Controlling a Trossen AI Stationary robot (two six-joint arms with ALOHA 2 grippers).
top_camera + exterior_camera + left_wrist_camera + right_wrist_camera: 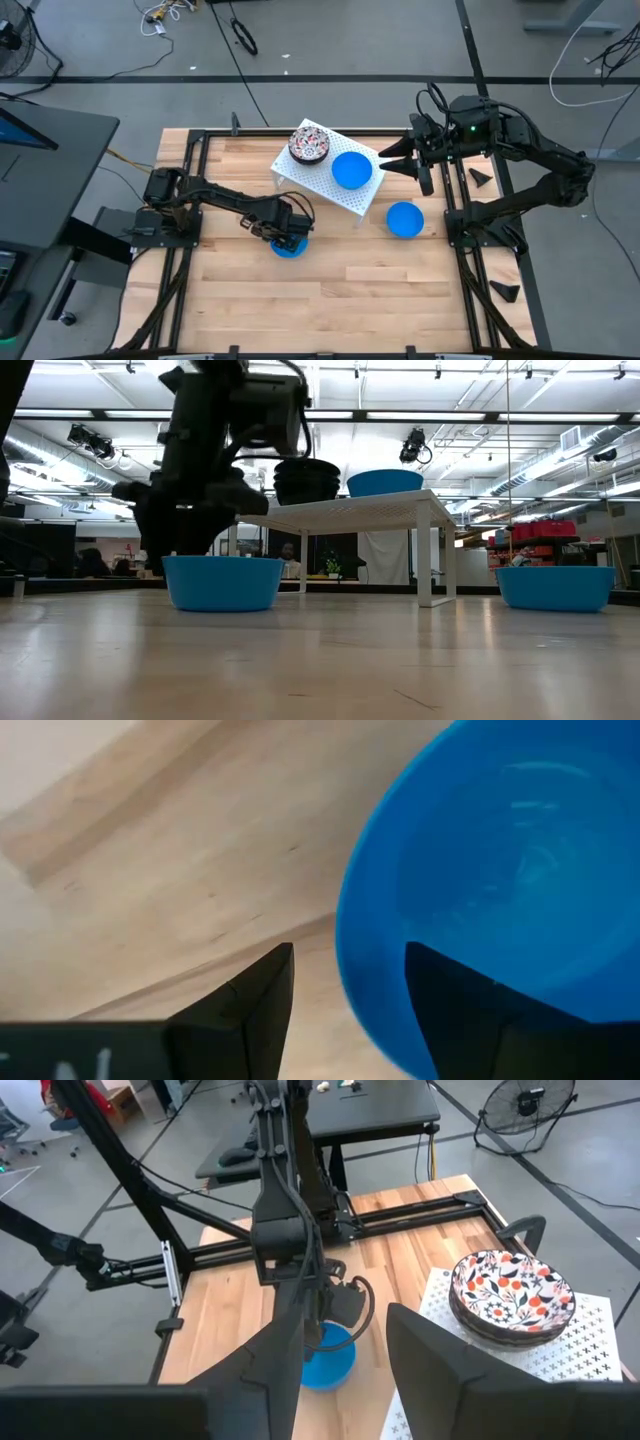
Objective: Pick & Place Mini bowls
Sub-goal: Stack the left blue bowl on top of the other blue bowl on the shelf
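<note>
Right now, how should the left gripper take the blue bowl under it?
By the rim, from above. The blue bowl sits upright on the table, and the left gripper is open, one finger inside the wall and one outside. Pinch the thin wall.

We see two dark, matte-black jointed arms. The left arm [215, 200] carries black cables looped along its links. The right arm [530, 165] shows a small green indicator light on its wrist housing. Each ends in two black, wedge-shaped fingers [285, 1345]; pale lettering marks the left wrist's housing [70, 1065].
</note>
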